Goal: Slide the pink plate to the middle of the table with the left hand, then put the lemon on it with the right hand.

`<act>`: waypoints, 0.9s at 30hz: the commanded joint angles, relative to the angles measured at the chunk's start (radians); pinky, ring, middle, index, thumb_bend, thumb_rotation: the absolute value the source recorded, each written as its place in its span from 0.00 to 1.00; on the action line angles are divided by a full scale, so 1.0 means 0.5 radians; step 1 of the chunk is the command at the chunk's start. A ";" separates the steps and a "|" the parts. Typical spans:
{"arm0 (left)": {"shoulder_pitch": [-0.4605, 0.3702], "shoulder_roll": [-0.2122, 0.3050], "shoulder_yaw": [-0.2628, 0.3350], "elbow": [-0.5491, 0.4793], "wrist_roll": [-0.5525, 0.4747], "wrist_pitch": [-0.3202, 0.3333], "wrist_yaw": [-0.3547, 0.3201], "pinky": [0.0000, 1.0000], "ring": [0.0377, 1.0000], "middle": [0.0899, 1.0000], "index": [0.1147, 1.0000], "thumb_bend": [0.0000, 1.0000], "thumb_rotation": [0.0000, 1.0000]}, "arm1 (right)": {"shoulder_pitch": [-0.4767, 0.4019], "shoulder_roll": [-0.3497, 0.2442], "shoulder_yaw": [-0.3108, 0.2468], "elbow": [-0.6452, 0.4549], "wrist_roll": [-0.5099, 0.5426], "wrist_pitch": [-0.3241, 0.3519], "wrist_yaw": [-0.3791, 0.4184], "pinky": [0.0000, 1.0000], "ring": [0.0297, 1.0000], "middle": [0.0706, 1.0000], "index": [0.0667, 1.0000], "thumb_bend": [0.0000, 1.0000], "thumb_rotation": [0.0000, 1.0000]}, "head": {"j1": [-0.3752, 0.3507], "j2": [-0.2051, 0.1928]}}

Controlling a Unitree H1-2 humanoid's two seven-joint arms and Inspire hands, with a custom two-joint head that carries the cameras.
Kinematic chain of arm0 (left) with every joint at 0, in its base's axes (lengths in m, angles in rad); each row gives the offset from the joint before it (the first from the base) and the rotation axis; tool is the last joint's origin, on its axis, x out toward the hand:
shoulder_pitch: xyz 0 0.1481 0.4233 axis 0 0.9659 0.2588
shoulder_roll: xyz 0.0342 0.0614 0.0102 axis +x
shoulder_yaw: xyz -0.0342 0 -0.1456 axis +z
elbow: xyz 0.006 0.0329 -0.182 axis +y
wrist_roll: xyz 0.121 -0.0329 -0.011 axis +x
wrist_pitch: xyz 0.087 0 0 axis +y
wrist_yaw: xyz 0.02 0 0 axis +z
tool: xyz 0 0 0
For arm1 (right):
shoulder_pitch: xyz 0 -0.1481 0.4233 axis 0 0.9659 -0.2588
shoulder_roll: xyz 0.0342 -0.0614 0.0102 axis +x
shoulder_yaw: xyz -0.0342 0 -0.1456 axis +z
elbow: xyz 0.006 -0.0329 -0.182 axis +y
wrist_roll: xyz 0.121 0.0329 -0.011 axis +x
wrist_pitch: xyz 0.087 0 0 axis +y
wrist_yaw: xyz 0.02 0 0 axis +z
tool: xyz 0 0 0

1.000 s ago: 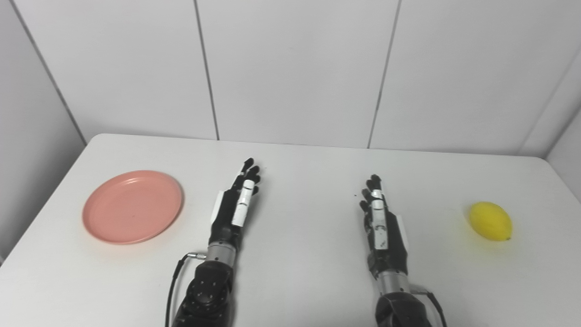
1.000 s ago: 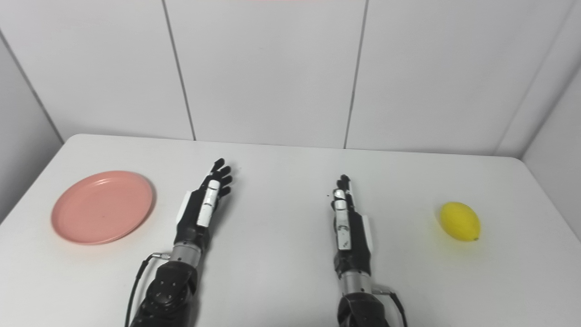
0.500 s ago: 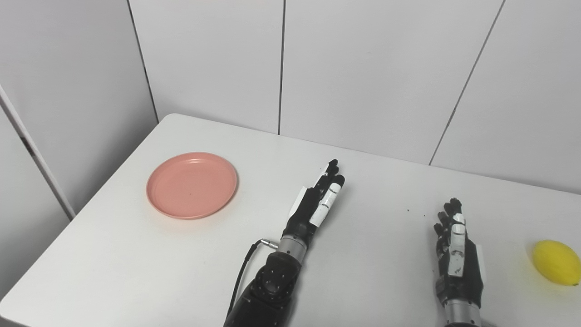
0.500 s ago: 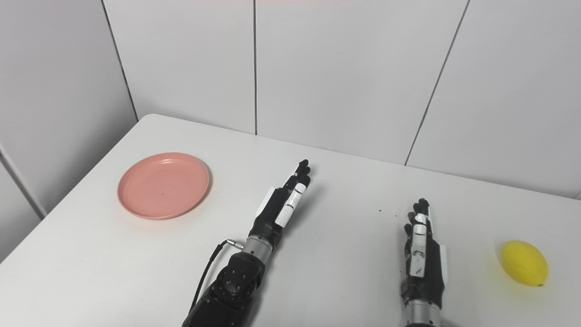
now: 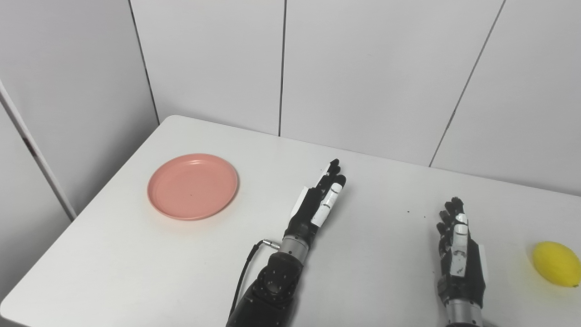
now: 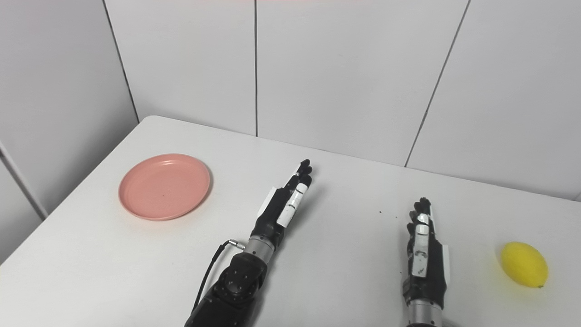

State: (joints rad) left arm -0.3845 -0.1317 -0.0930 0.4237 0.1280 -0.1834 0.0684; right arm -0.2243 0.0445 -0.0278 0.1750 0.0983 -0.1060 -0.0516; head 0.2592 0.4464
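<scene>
Nothing on the table has moved since half a second ago; a second back only the camera swung left. You are seeing the pink plate (image 5: 192, 186) lying flat and bare on the white table's (image 5: 136, 263) left side. Your left hand (image 5: 317, 203) is stretching forward near the middle, well apart from the plate, fingers straight, together, holding nothing. Your right hand (image 6: 423, 254) is posing likewise, empty, near the yellow lemon (image 6: 524, 264) sitting at the right.
</scene>
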 commanded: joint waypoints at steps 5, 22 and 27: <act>0.014 -0.044 0.086 -0.024 -0.037 -0.021 0.119 0.96 0.95 0.96 0.95 0.52 1.00 | 0.039 -0.014 -0.020 0.125 0.024 -0.154 0.045 1.00 0.98 0.97 0.97 0.61 0.99 | 0.019 -0.020; -0.086 0.107 0.187 -0.216 -0.088 -0.109 0.152 0.84 0.84 0.85 0.84 0.56 1.00 | 0.016 -0.016 -0.017 0.190 0.026 -0.197 0.054 1.00 0.99 0.97 0.97 0.64 0.99 | 0.034 -0.052; -0.119 0.158 0.244 -0.329 -0.072 -0.049 0.192 0.81 0.81 0.82 0.82 0.58 1.00 | 0.014 -0.017 -0.025 0.196 0.015 -0.198 0.040 1.00 0.98 0.96 0.96 0.63 0.99 | 0.045 -0.059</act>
State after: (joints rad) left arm -0.3855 -0.0657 0.0225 0.3075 0.0790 -0.2042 0.1488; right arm -0.2565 0.0396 -0.0312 0.2210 0.1062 -0.1674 -0.0397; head 0.2807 0.4172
